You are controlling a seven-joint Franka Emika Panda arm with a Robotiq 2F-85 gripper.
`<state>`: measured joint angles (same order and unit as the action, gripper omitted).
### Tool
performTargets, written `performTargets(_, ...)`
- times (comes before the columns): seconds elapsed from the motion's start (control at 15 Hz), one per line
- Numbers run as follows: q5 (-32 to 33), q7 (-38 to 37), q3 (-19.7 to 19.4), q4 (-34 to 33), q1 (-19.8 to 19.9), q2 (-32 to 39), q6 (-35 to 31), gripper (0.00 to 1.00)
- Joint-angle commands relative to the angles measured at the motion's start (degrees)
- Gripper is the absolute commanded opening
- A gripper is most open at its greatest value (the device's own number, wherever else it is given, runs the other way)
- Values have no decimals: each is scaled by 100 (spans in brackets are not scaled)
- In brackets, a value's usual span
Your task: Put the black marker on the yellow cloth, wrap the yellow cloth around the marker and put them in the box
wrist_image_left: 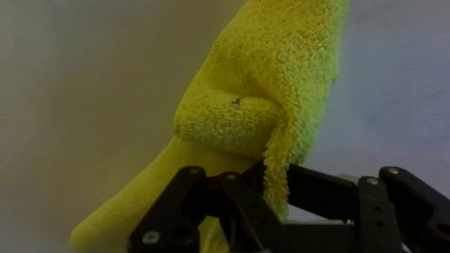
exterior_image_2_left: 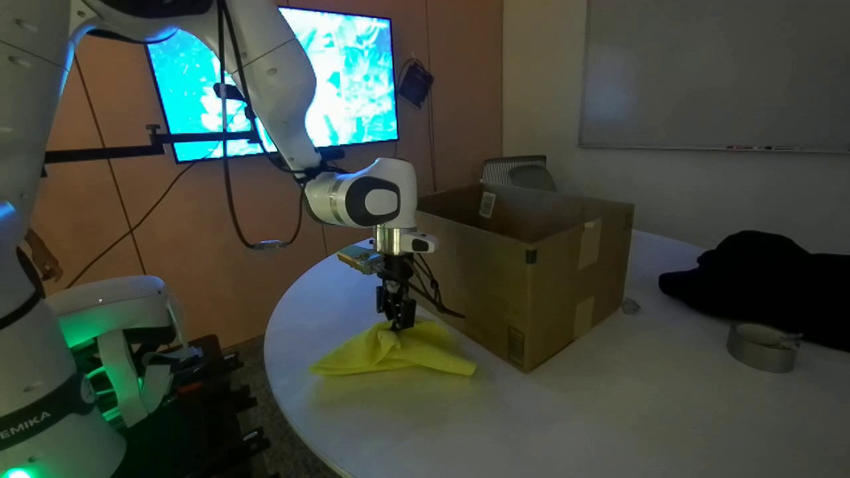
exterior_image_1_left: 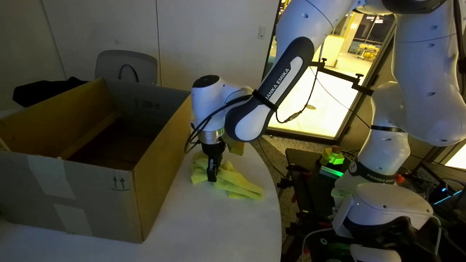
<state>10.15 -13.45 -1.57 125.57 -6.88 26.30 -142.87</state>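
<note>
The yellow cloth [exterior_image_1_left: 233, 182] lies bunched and folded on the white table, and it also shows in an exterior view [exterior_image_2_left: 398, 355]. My gripper [exterior_image_1_left: 213, 176] points down at the cloth; it also shows in an exterior view [exterior_image_2_left: 403, 322]. In the wrist view, a raised fold of the cloth [wrist_image_left: 253, 66] is pinched between the fingertips [wrist_image_left: 276, 175]. Most of the cloth rests on the table. The black marker is not visible; whether it is under or inside the cloth cannot be told. The open cardboard box [exterior_image_1_left: 160, 182] stands close beside the cloth, also in an exterior view [exterior_image_2_left: 478, 285].
The round white table [exterior_image_1_left: 218, 229] has its edge close to the cloth on the robot's side. The box's tall wall is near the gripper. Black fabric [exterior_image_2_left: 764, 285] and a grey tape roll [exterior_image_2_left: 762, 352] lie beyond the box. A chair [exterior_image_1_left: 125, 65] stands behind it.
</note>
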Motion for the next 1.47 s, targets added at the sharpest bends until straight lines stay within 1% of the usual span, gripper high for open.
performTargets(0.0, -218, -423, 16, -527, -216, 426, 232, 0)
performTargets(0.33, -430, -585, 30, -817, -329, 766, 411, 0)
performTargets(0.47, -505, -485, 75, -843, -299, 787, 428, 26)
performTargets(0.6, -538, -397, 115, -760, -296, 679, 384, 40)
performTargets(0.67, -536, -304, 164, -633, -285, 547, 301, 49)
performTargets(0.8, -473, -156, 237, -438, -311, 344, 170, 62)
performTargets(0.87, -434, -88, 274, -331, -336, 227, 125, 71)
performTargets(0.93, -458, 28, 332, -263, -306, 116, 112, 77)
performTargets(1.0, -501, 160, 396, -128, -254, -24, 28, 86)
performTargets(1.13, -542, 366, 482, 165, -193, -350, -118, 99)
performTargets(1.4, -505, 597, 458, 519, -106, -770, -170, 100)
